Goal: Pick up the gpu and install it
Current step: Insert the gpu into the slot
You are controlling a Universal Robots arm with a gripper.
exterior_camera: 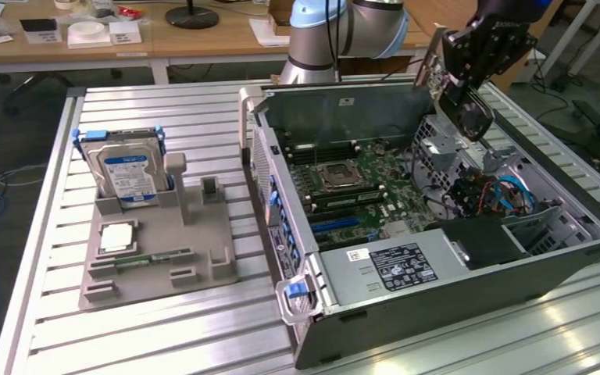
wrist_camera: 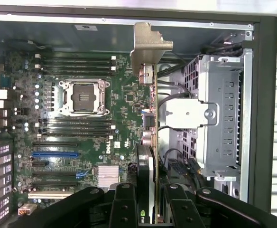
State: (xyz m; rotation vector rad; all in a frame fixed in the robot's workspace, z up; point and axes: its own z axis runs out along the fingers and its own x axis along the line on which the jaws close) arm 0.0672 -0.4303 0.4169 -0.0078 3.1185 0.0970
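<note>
The gpu hangs above the far right corner of the open computer case, clear of the motherboard. My gripper is shut on the card's upper part. In the wrist view the gpu appears edge-on between my fingers, with its metal end bracket large at the top of the picture. The card sits over the strip between the motherboard and the silver drive cage. My gripper clamps it from both sides.
A grey holder stands on the slatted table at the exterior view's left, carrying a hard drive with a blue label and a green memory stick. Expansion slots lie beside the heatsink. Cables fill the case's right side.
</note>
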